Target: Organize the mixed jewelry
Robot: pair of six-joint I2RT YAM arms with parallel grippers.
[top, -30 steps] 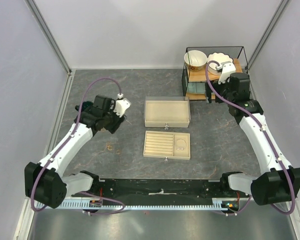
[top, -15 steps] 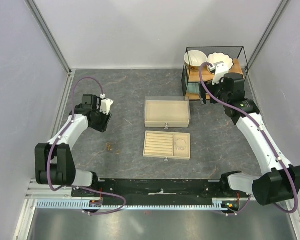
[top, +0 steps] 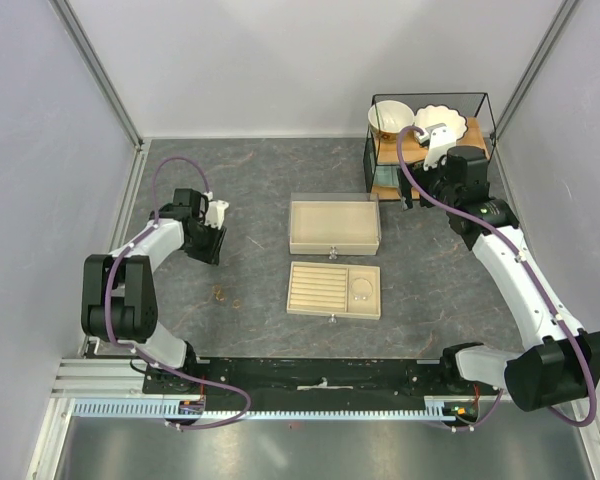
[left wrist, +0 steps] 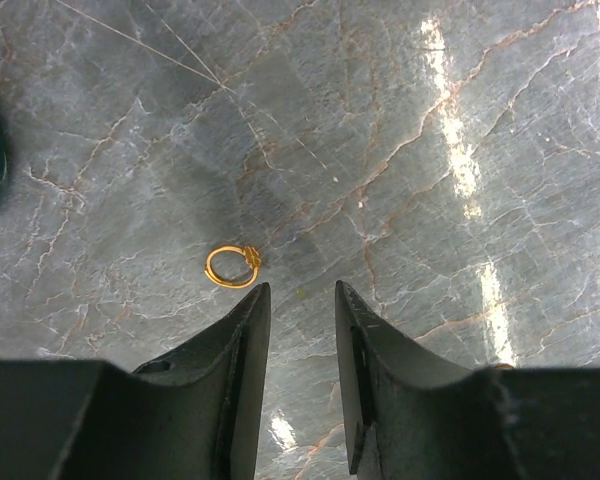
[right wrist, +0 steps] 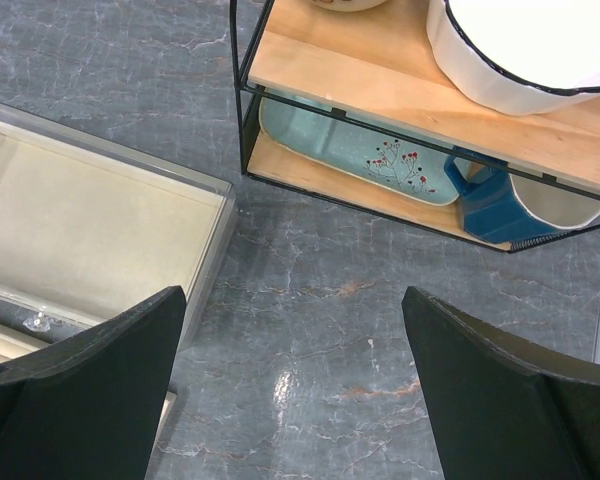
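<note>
Left gripper [left wrist: 302, 290] hangs half open, empty; the ring [left wrist: 232, 267] lies at its 11 o'clock, seemingly just outside the jaws. Closing here could miss or flick it away. Right gripper [right wrist: 292, 295] gapes wide, empty

A dark grey tabletop [top: 270, 170], marbled with pale and rust-coloured veins, is closed in at the back and both sides by plain pale lavender wall panels [top: 280, 60] joined by slanting metal posts [top: 95, 70]. Overhead light glints off the stone. In the far right corner stands a black wire shelf [right wrist: 380, 85] with wooden boards, holding bowls [top: 390, 118], a teal plate [right wrist: 350, 140] and a blue mug [right wrist: 490, 205].
</note>
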